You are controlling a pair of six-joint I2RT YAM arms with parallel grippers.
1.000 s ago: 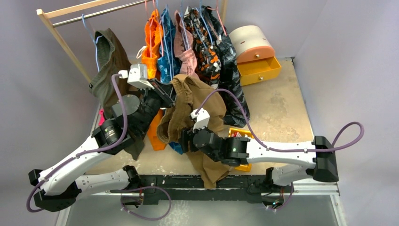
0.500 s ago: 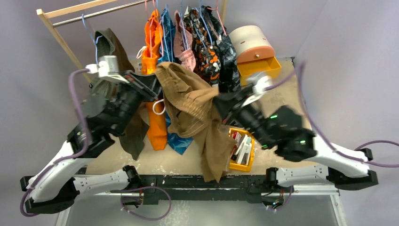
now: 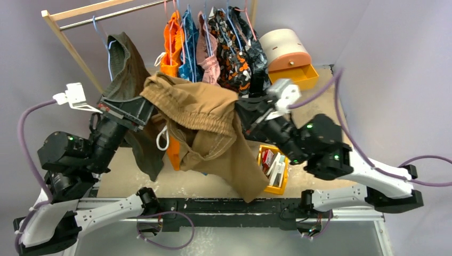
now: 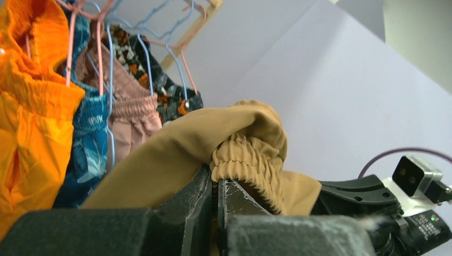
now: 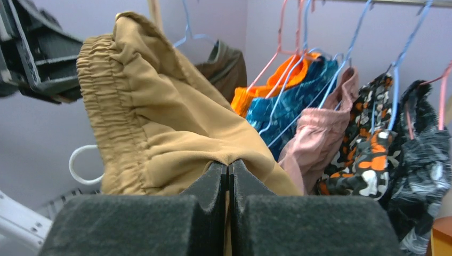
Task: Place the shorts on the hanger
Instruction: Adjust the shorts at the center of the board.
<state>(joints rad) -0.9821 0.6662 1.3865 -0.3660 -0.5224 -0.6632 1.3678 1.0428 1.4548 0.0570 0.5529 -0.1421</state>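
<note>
Shorts (image 3: pixel 205 114) hang spread between left claw (image 3: pixel 145 108) and right claw (image 3: pixel 241 110), both clamped on the cloth, near hanging clothes (image 3: pixel 213 48).

Right wrist camera: my right gripper (image 5: pixel 228 169) has its pads pressed together on a fold of the shorts (image 5: pixel 160 117), tan cloth rising straight from the pinch. The gathered waistband (image 5: pixel 98 101) runs down the left side, and a white drawstring loop (image 5: pixel 80 165) hangs beside it. The black left gripper (image 5: pixel 32 53) sits top-left at the waistband's upper end. Behind, I see a row on wire hangers (image 5: pixel 393 96): olive garment (image 5: pixel 226 66), orange garment (image 5: pixel 266 90), teal print (image 5: pixel 298 106), pink garment (image 5: pixel 320 144), camouflage print (image 5: pixel 368 165), black garment (image 5: pixel 426 154)
</note>
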